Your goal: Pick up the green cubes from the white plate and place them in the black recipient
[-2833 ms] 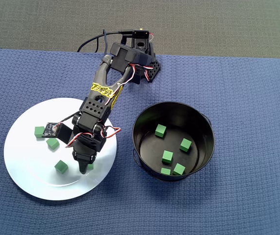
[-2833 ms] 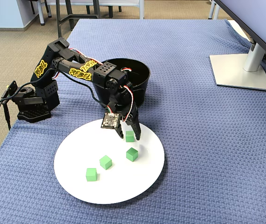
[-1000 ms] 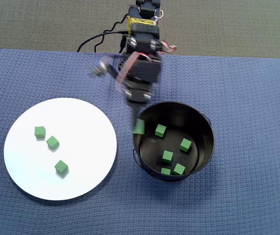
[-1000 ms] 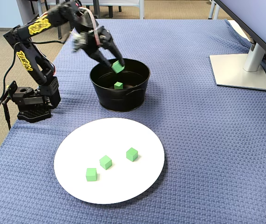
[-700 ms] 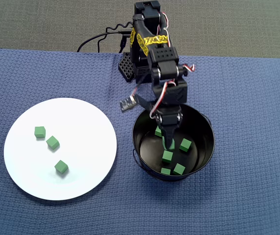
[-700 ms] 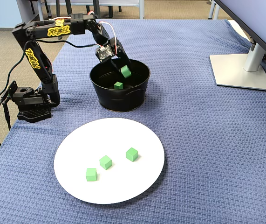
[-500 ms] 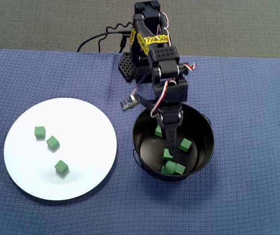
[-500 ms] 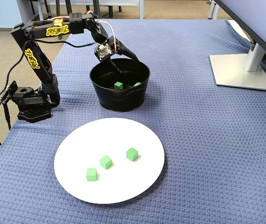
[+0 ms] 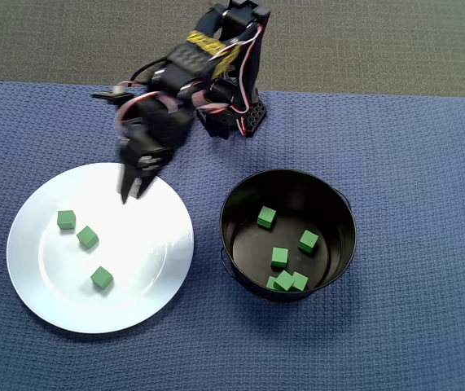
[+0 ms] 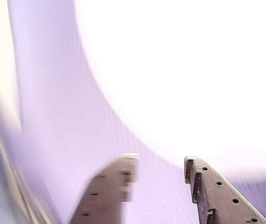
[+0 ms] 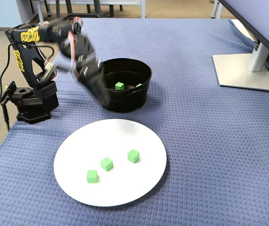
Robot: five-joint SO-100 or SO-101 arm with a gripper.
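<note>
Currently three cubes are left on the plate; six seem potted. Gripper, fingers apart and empty, is blurred above the plate's rim; a rushed descent could scatter cubes.

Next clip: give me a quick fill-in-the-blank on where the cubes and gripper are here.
1. The white plate holds ___ green cubes.
2. The other green cubes lie inside the ___ pot.
3. In the overhead view, the gripper is above the plate's ___ edge.
4. The gripper holds ___.

Missing words: three; black; upper; nothing
</note>
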